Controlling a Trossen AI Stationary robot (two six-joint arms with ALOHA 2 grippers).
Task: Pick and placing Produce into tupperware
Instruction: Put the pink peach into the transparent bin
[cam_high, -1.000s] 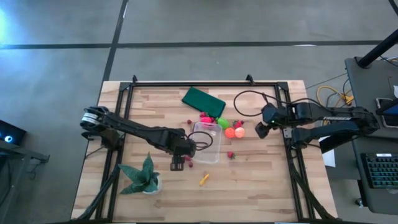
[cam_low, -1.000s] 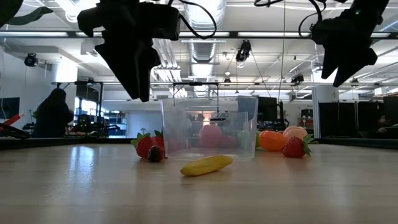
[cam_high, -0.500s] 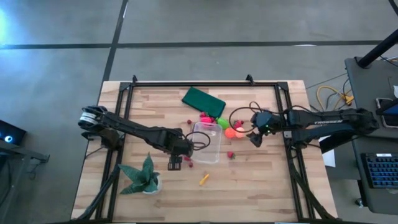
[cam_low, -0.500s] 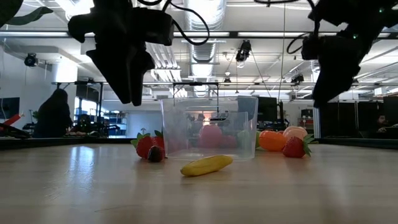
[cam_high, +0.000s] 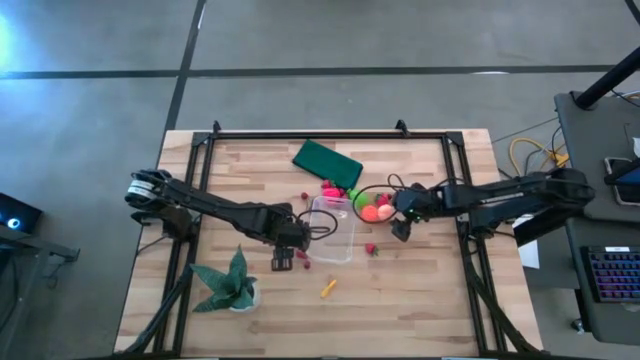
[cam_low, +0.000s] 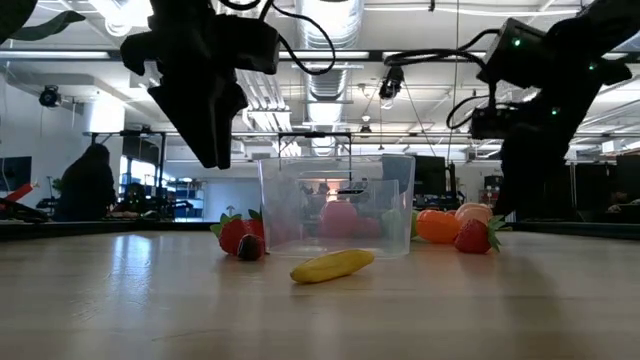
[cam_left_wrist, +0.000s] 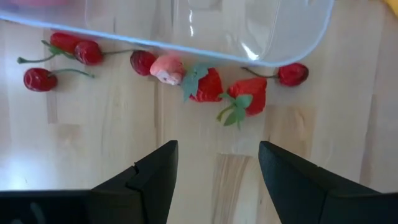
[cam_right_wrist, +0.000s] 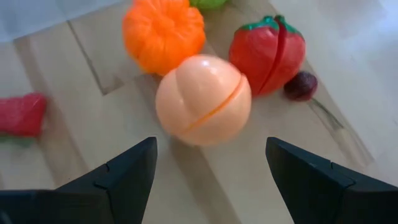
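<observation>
My right claw (cam_right_wrist: 208, 180), spread, faces the smooth, light peach ball (cam_right_wrist: 203, 99) at twelve o'clock; I'd pinch its widest middle.

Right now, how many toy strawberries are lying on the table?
3. One strawberry and a second strawberry lie side by side just outside the clear box, ahead of the left hand. A third strawberry lies alone on the box's other side. Others may be hidden.
</observation>
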